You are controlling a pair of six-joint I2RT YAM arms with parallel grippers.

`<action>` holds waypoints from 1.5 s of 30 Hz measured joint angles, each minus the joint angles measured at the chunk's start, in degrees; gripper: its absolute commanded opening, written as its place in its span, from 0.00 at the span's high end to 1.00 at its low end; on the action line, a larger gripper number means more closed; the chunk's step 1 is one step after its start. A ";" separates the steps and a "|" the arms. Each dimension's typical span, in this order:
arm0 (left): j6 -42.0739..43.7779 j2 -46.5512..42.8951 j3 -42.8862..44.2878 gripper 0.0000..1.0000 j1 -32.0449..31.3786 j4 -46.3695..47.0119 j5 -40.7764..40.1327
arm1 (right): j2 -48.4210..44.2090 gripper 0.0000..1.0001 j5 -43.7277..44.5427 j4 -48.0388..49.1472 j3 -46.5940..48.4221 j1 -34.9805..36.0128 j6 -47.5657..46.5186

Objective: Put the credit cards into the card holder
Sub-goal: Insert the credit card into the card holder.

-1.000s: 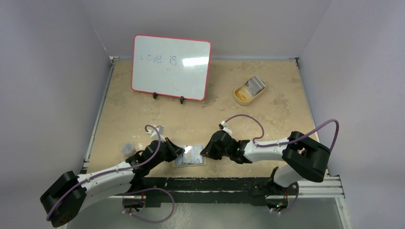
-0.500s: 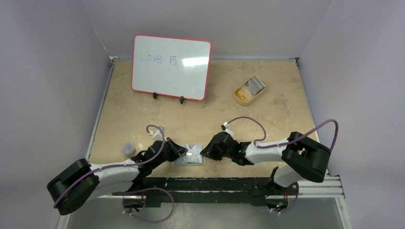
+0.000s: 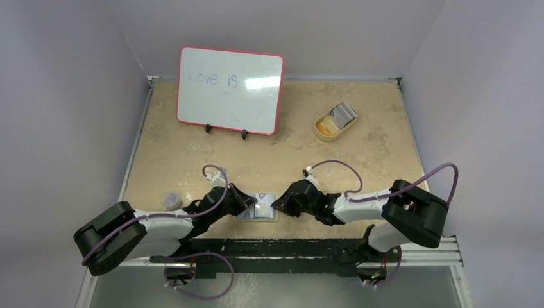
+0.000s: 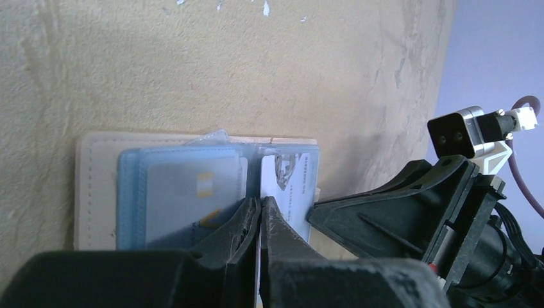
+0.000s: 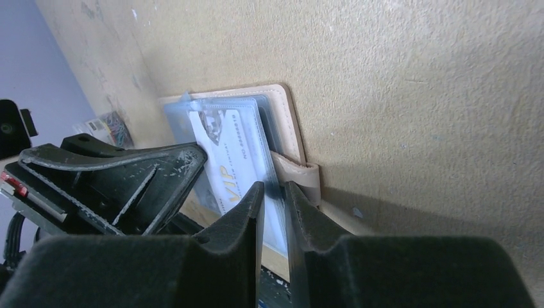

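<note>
Soft, even overhead light fills the scene, glare streaks the whiteboard (image 3: 229,90), and wrist-view foregrounds blur.

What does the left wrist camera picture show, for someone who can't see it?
A tan card holder lies open on a beige table, a grey card in one clear pocket and a white card beside it. The shut left tool points at its middle, and the right tool reaches its right edge.

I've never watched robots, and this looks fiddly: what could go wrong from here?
The left tool pinches the thin white card by its edge; it may bend or jam at the pocket mouth.
The right tool grips the clear sleeve of the card holder; a pull could drag the holder.
Both tools sit very close and might collide.
</note>
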 measured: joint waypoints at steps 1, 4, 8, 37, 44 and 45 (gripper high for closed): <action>0.02 0.11 0.35 1.00 0.00 -0.07 -0.02 | 0.07 0.79 0.07 -0.04 0.07 0.00 0.00; 0.24 0.66 1.53 0.99 0.00 -0.66 -0.04 | 0.90 0.76 0.17 0.11 0.79 0.00 -0.07; 0.46 1.66 2.34 0.87 0.00 -0.81 -0.09 | 1.53 0.69 0.17 0.15 1.51 0.00 -0.39; 9.31 -13.49 14.64 0.54 10.97 -45.40 -3.61 | 3.89 0.58 2.14 -29.11 23.23 -0.11 -47.21; 11.26 -11.67 15.17 0.52 12.59 -47.30 -1.14 | 8.92 0.57 -4.17 -29.40 25.09 -0.37 -56.70; 11.43 -11.34 15.34 0.52 12.74 -47.30 -0.85 | 9.33 0.57 -4.79 -29.57 25.09 -0.37 -57.35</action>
